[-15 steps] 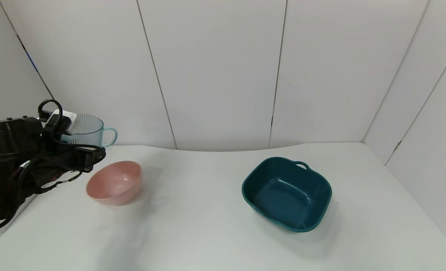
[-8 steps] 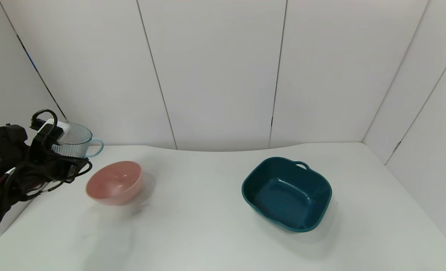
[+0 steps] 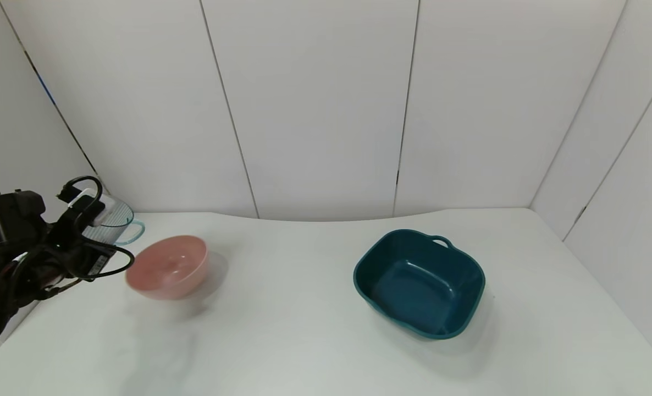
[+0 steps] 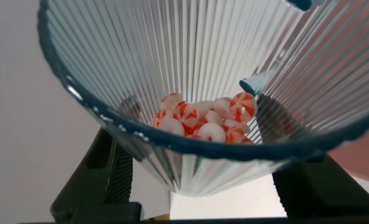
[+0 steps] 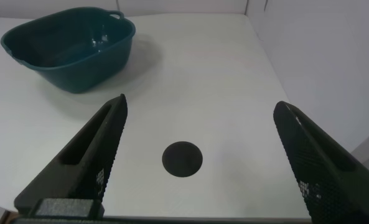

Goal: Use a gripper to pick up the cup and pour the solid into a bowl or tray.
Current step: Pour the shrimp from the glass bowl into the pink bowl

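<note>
Pale-blue ribbed plastic, the cup [image 3: 109, 224] sits clamped in the left claw [image 4: 190, 180], its two fingers closed on the walls, at the table's far left edge. Red-and-white candies [image 4: 206, 119] lie heaped at the cup's bottom, so nothing is poured yet. Just beside the claw, toward the table's middle, stands the pink bowl [image 3: 167, 268]. Picking up looks done; carrying over the bowl and tipping remain. Right claw [image 5: 196, 155] hangs wide open, empty, with the teal basin [image 5: 69, 46] well beyond it
</note>
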{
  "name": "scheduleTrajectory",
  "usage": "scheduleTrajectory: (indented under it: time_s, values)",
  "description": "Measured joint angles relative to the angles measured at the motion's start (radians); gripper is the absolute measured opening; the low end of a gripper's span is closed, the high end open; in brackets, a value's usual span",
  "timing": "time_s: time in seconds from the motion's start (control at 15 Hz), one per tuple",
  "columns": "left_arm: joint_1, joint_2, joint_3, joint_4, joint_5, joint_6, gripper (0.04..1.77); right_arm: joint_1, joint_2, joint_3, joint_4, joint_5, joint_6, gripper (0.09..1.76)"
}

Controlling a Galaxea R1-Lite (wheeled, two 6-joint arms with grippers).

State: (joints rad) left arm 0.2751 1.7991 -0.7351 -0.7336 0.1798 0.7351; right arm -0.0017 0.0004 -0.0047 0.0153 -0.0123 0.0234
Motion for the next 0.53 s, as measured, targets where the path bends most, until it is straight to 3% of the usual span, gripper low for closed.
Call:
scheduleTrajectory:
  time_s: [0.53]
  values:
    - [-0.054,0.032,-0.014,-0.001,0.139,0.165,1.26,0.000,0.000,0.000,0.000,0.000,0.000,1.71]
